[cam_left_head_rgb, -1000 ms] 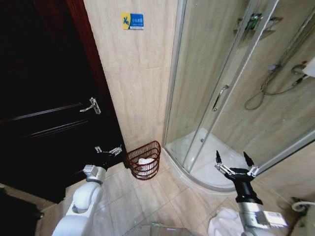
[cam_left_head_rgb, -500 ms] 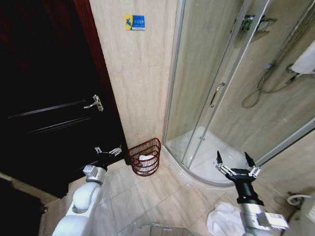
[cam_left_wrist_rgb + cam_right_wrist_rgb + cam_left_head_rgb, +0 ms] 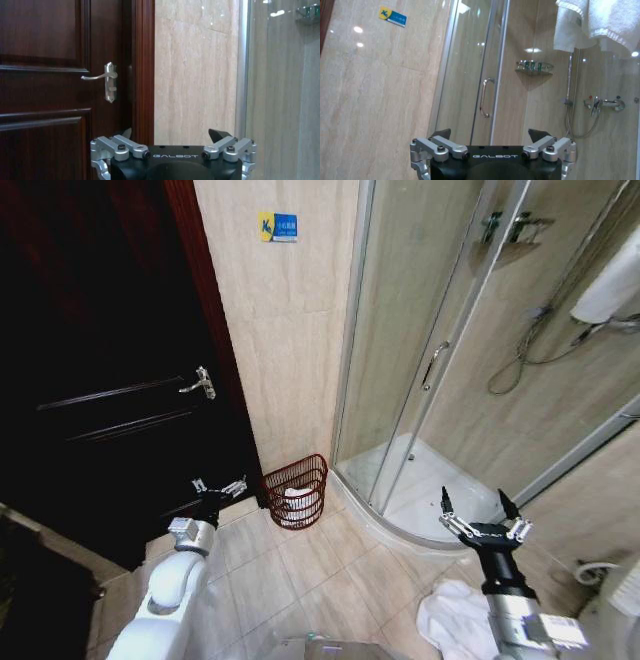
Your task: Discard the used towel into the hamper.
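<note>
1. The hamper stands on the tiled floor at the foot of the beige wall, between the dark door on the left and the glass shower on the right.
2. Something white lies inside the hamper; what it is cannot be made out.
3. A white towel lies crumpled on the floor at the near right, just beside the right arm and well apart from the hamper.
4. Another white towel hangs high on the right, in front of the shower wall.
5. The left gripper is held out low at the near left, in front of the door and just left of the hamper, not touching it. Its fingers are spread wide and hold nothing.
6. In the left wrist view the left gripper faces the door frame, with the silver door handle beyond it.
7. The right gripper is raised at the near right, in front of the shower's curved base. Its fingers are spread wide and empty.
8. In the right wrist view the right gripper faces the shower door and its handle.
9. A small blue sign sits high on the wall above the hamper.
</note>
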